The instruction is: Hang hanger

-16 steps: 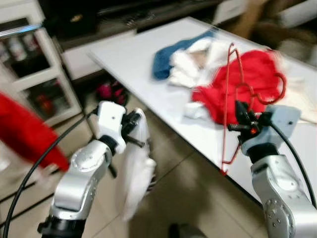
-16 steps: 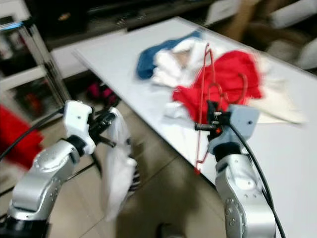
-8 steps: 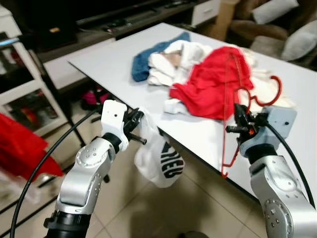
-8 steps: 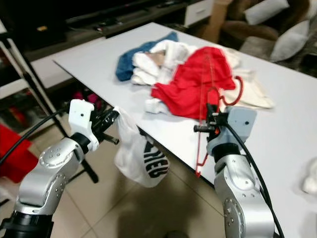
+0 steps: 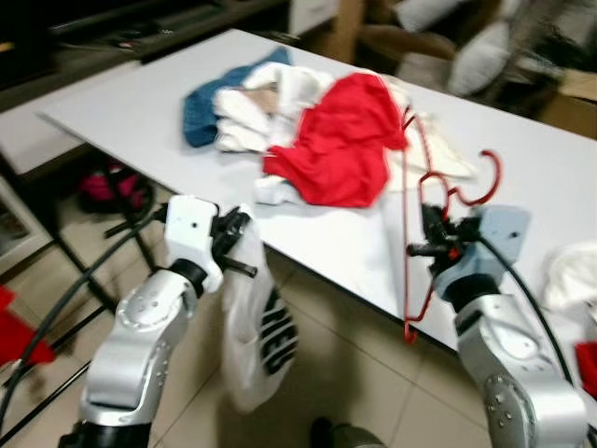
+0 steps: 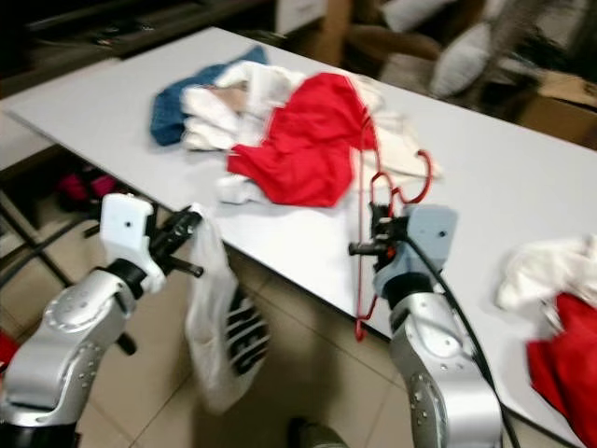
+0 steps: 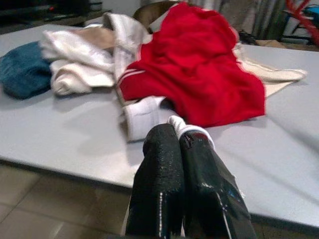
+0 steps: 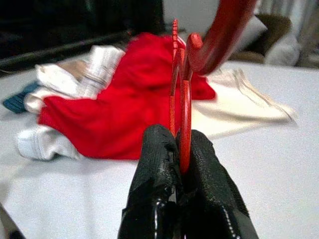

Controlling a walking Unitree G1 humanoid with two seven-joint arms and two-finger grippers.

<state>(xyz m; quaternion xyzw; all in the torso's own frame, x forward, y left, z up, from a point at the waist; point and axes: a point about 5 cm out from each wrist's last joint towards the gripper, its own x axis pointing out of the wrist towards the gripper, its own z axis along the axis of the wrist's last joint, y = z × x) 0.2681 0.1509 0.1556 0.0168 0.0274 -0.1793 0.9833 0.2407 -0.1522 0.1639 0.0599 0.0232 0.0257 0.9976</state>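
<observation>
Beside white table point(image 5: 140, 103), right tool point(image 5: 427, 245) pinching red hanger point(image 5: 410, 201), left tool point(image 5: 233, 245) clamping white garment point(image 5: 256, 336), tiled floor point(image 5: 354, 355)

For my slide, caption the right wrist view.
Right gripper pinches a red wire hanger above the table's clothes pile.

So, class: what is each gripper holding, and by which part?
The right gripper pinches the red hanger by its wire neck below the hook. The left gripper grips the white garment by its top edge.
</observation>
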